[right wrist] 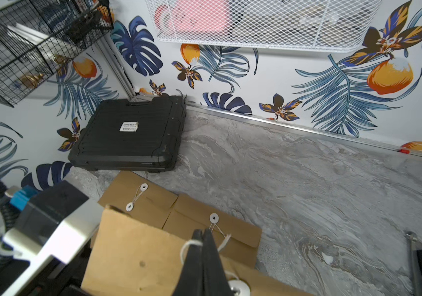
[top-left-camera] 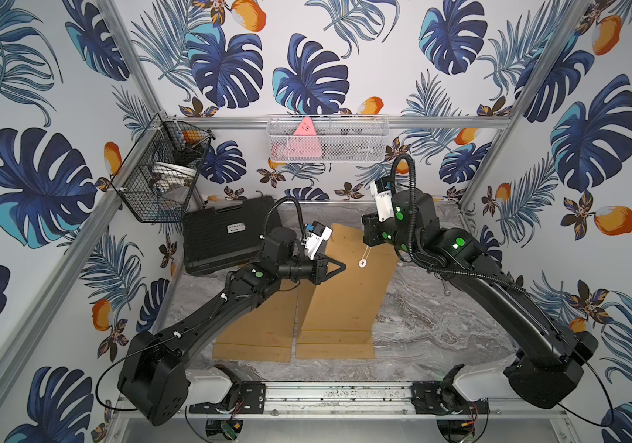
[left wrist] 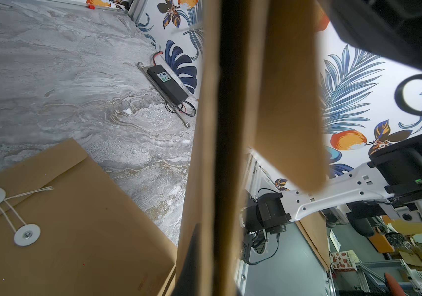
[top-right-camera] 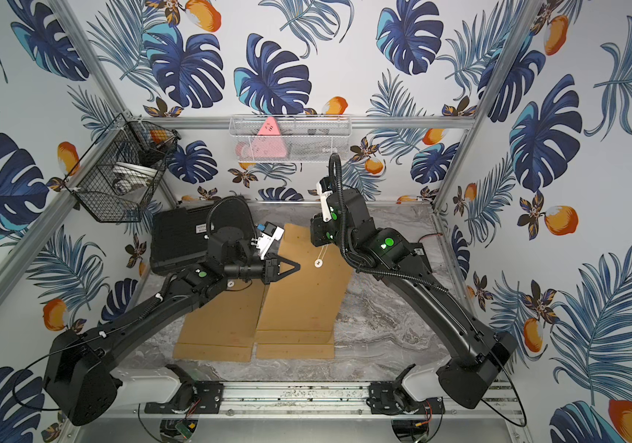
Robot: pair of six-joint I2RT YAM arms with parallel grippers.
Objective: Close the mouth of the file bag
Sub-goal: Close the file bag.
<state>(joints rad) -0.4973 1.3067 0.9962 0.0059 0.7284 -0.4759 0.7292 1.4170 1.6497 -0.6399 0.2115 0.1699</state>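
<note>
The brown paper file bag (top-left-camera: 345, 299) (top-right-camera: 302, 299) lies on the marble table with its mouth end lifted off the surface. My left gripper (top-left-camera: 342, 266) (left wrist: 204, 246) is shut on the raised left edge, and in the left wrist view the bag (left wrist: 281, 102) stands edge-on between the jaws. My right gripper (right wrist: 202, 233) (top-left-camera: 369, 246) is shut on the white string (right wrist: 188, 244) at the bag's mouth. That string runs down to a white disc (top-left-camera: 362, 263) (right wrist: 238, 287) on the bag's face. The flap (right wrist: 133, 256) stands up in front of the right wrist camera.
A second file bag (top-left-camera: 256, 330) (left wrist: 76, 243) (right wrist: 140, 197), tied shut, lies flat left of the held one, partly under my left arm. A black case (top-left-camera: 226, 241) sits back left. Wire baskets (top-left-camera: 160, 172) (top-left-camera: 325, 138) hang on the walls. A black power box (left wrist: 167, 84) lies at the right edge.
</note>
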